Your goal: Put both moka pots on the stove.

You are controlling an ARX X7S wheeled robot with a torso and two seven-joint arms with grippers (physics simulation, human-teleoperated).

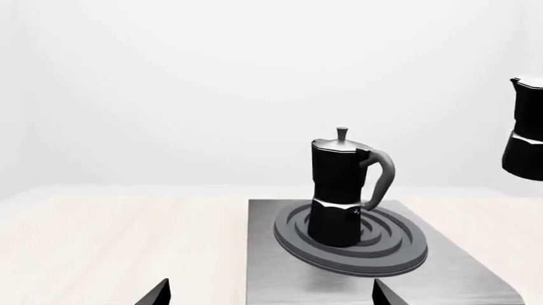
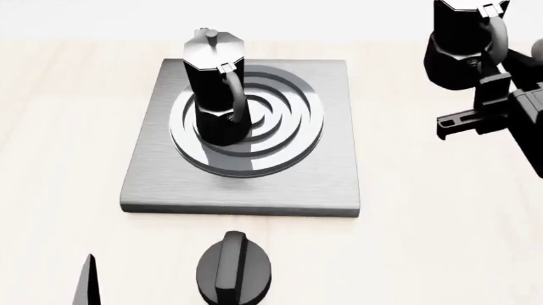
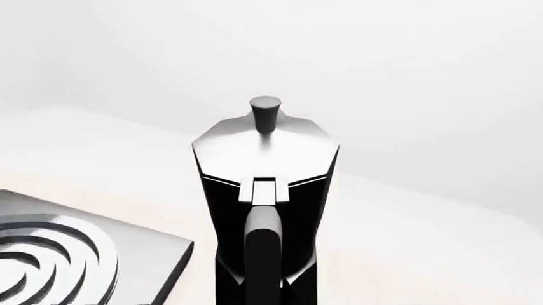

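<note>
While one pot [image 2: 215, 89] stands on the stove [image 2: 339, 159], my right end effector [image 2: 492, 95] grips the second pot [image 2: 458, 44] beside the stove; the left end effector is open and empty.

Pale light-wood tabletop [image 2: 424, 254] under soft even light, plain white featureless backdrop [image 1: 212, 76] behind it

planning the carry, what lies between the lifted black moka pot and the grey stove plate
Only bare pale wooden tabletop, in head view, between faceted black moka pot and brushed grey stove plate.
</note>
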